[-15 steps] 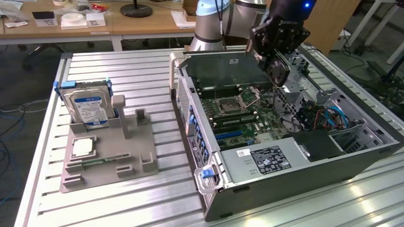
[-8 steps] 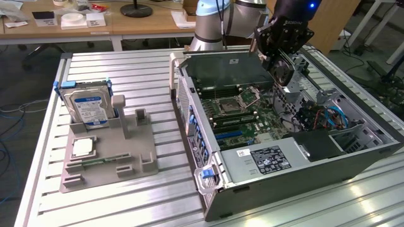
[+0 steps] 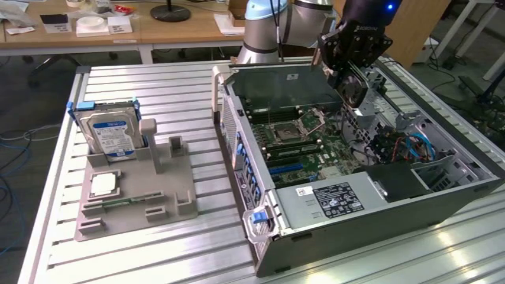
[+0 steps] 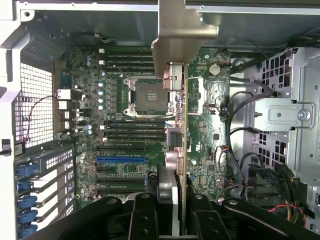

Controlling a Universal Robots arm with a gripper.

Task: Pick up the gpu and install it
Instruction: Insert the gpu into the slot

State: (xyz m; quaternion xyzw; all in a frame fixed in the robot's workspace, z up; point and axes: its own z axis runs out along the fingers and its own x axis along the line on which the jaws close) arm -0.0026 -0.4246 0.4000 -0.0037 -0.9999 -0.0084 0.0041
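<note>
gripper | fingers part-closed, clamping gpu | gpu seemingly clear above motherboard

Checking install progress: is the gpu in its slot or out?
Out: the gripper holds the gpu edge-on above the motherboard, not seated.

**gpu: gripped, in the air, not seated**

The gpu is clamped on edge between the fingers of the gripper, over the open case. It's a thin black card.

Exterior view: the round fan face is visible. The card hangs just under the gripper, at the case end farthest from the camera, clear above the board.

Wrist view: the card is edge-on, a narrow strip running away from the fingers. The silver bracket is at the far end, with a bent tab. The strip passes just beside the CPU socket. The card isn't in any slot, and the blue slot lies off to one side, apart from it.
</note>
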